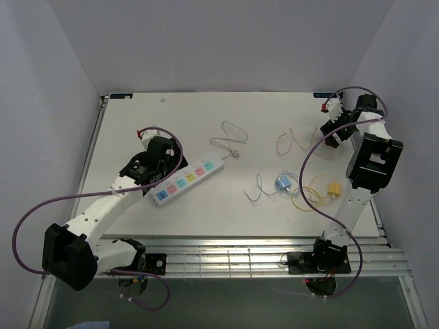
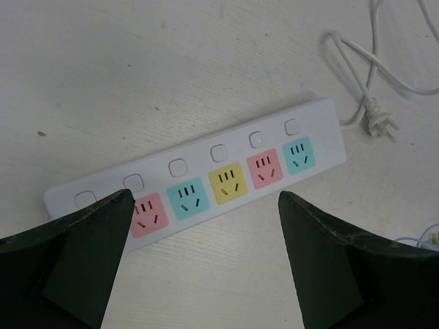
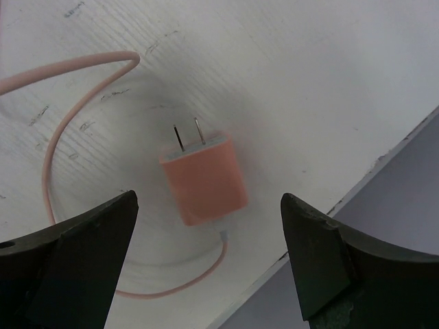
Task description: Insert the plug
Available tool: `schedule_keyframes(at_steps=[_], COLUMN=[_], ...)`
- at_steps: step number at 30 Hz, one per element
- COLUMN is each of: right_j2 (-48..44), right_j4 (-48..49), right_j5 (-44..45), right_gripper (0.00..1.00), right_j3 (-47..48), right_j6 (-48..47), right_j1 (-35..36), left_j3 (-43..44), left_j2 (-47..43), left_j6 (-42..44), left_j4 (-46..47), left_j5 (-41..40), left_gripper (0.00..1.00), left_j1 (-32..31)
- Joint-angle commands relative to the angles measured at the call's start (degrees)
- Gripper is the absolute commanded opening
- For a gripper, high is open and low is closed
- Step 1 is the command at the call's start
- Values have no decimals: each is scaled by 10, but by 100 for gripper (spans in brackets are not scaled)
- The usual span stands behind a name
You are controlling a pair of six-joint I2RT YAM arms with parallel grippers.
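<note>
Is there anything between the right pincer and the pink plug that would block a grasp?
Nothing visible does. The plug lies flat on the table, straight below the open right pincer, prongs pointing away. Only its own cable curls round to the left side, apart from the plug body.

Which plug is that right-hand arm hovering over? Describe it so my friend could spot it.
Look to the far right side of the white table, beneath the right gripper. There lies a salmon-pink plug, cube-shaped, with two metal prongs and a pink cable. Only it is pink: nearer the arms lie a blue adapter and a yellow adapter.
</note>
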Motion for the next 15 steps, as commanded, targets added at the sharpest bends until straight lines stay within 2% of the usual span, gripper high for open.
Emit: schedule_keyframes(at_steps=[1, 10, 12, 14, 15], right_j2=[23, 62, 69, 69, 66], right_j4=[-24, -33, -40, -55, -60], right_j5=[-17, -26, -27, -29, -31], right_gripper=[90, 93, 100, 88, 86], right_j3=[35, 52, 56, 57, 55], right_j6=[-15, -17, -18, -23, -23], right_j1=[-2, -8, -9, -13, -15], left_j3=[14, 13, 13, 14, 14], left_j2=[-1, 8, 10, 12, 12], left_j6=[6, 9, 9, 9, 9], left_j4=[3, 3, 2, 2, 3], left_j5=[-31, -39, -39, -39, -39], left_gripper=[98, 98, 98, 98, 98], left_j1=[3, 3, 3, 3, 3])
